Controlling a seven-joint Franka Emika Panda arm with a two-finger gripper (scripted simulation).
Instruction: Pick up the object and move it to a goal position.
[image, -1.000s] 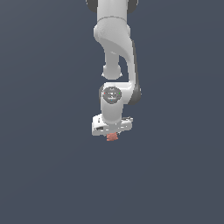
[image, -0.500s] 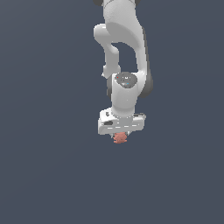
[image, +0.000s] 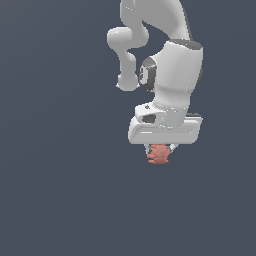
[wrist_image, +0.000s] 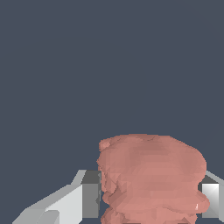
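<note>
The object (image: 159, 154) is a small salmon-red lumpy thing, held between the fingers of my white gripper (image: 159, 150) below the arm's hand. The gripper is shut on it. In the wrist view the object (wrist_image: 151, 179) fills the space between the two fingers (wrist_image: 89, 194), which press on its sides. Most of the fingers is hidden by the object in the exterior view. No goal marker shows in either view.
The white arm (image: 150, 50) reaches down from the top of the exterior view. Everything around it is a plain dark blue-grey background with no other objects or edges in view.
The arm has moved toward the exterior view's right with the object still in the gripper, and looks larger, closer to the camera.
</note>
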